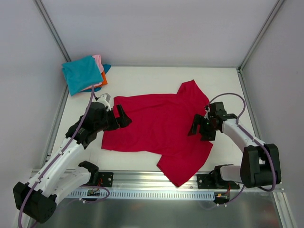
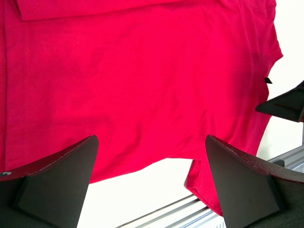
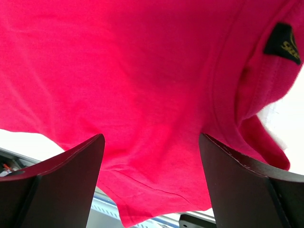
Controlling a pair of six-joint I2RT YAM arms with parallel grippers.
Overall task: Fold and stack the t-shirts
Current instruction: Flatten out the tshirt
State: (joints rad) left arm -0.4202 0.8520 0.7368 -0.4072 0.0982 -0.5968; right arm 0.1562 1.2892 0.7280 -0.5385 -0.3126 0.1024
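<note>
White desk (image 1: 142, 76) fills the enclosure, walled in pale panels with metal posts at the corners. On it the red shirt (image 1: 156, 128) lies spread flat across the middle, one sleeve (image 1: 192, 92) pointing toward the far right and the other (image 1: 183, 168) reaching the near edge, where it overhangs the rail (image 1: 152, 179). A dark label (image 3: 282, 42) shows at the neck in the right wrist view.

At the shirt's left edge sits the left end effector (image 1: 122, 116), its fingers (image 2: 57, 175) spread wide apart with nothing between them; in its wrist view the red cloth lies beyond the fingertips, and bare desk shows just ahead of them. At the right edge, near the neck, the right end effector (image 1: 198, 127) hovers over the cloth, fingers (image 3: 61, 183) likewise apart and holding nothing, red fabric filling the view past them. The two sit on opposite sides of the shirt, facing each other.

Well apart, in the far left corner, a stack (image 1: 85, 73) of folded shirts rests with teal on top and pink, orange and blue edges peeking out beneath.
</note>
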